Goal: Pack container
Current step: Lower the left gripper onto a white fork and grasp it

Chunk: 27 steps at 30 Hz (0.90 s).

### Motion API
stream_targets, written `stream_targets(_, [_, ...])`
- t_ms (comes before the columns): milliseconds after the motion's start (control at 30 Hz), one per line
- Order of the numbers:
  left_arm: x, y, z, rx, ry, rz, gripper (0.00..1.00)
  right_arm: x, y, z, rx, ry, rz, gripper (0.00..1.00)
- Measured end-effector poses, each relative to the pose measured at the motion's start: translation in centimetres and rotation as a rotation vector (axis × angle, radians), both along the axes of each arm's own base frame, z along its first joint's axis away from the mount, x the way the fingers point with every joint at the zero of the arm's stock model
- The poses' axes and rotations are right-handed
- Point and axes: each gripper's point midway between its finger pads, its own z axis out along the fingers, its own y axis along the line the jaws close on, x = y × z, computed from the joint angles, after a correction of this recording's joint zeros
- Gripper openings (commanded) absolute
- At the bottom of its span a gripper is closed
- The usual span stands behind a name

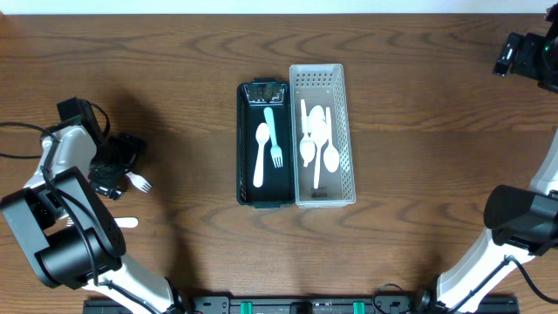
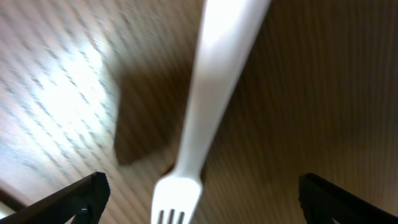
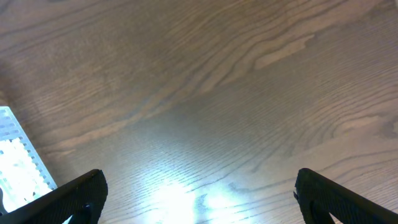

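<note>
A white plastic fork [image 1: 139, 183] lies on the table at the far left, under my left gripper [image 1: 118, 166]. In the left wrist view the fork [image 2: 205, 112] lies between the two wide-open fingers [image 2: 199, 205], tines toward the camera, untouched. A black tray [image 1: 242, 131] in the middle holds a white spoon [image 1: 261, 153] and a teal fork [image 1: 272, 135]. Beside it a white perforated basket [image 1: 345, 131] holds several white spoons [image 1: 316, 139]. My right gripper [image 1: 523, 57] is open and empty at the far right back; its wrist view [image 3: 199, 199] shows bare wood.
Another white utensil handle [image 1: 127, 222] pokes out from under the left arm near the front left. The basket's corner [image 3: 15, 155] shows at the left edge of the right wrist view. Wooden table top all round.
</note>
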Motion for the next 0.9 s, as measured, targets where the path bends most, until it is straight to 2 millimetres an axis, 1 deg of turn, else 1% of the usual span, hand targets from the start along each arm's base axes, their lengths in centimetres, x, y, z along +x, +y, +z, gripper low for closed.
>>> stream_targets(100, [-0.3, 0.6, 0.0, 0.030, 0.013, 0.000, 0.97, 0.0, 0.0, 0.0, 0.000, 0.002, 0.001, 0.99])
stream_targets(400, [-0.2, 1.2, -0.1, 0.062, 0.013, -0.009, 0.97, -0.2, 0.1, -0.1, 0.003, 0.011, 0.003, 0.99])
stream_targets(467, [-0.3, 1.2, -0.5, 0.060, 0.022, -0.009, 0.97, -0.3, 0.1, -0.1, 0.004, 0.015, 0.003, 0.99])
stream_targets(567, [-0.7, 1.1, -1.6, 0.045, 0.062, -0.013, 0.97, -0.4, 0.1, -0.2, 0.005, 0.018, 0.003, 0.99])
stream_targets(767, [-0.6, 1.1, -1.6, 0.045, 0.063, -0.014, 0.97, -0.4, 0.1, -0.1, 0.005, 0.017, 0.003, 0.99])
stream_targets(833, [-0.6, 1.1, -1.7, 0.043, 0.064, -0.014, 0.91, -0.4, 0.1, -0.1, 0.005, 0.017, 0.003, 0.99])
stream_targets(867, [-0.7, 1.1, -1.7, 0.043, 0.067, -0.014, 0.86, -0.4, 0.1, -0.1, 0.005, 0.017, 0.003, 0.99])
stream_targets(900, [-0.7, 1.1, -1.7, 0.042, 0.066, -0.013, 0.79, -0.4, 0.1, -0.1, 0.005, 0.017, 0.003, 0.99])
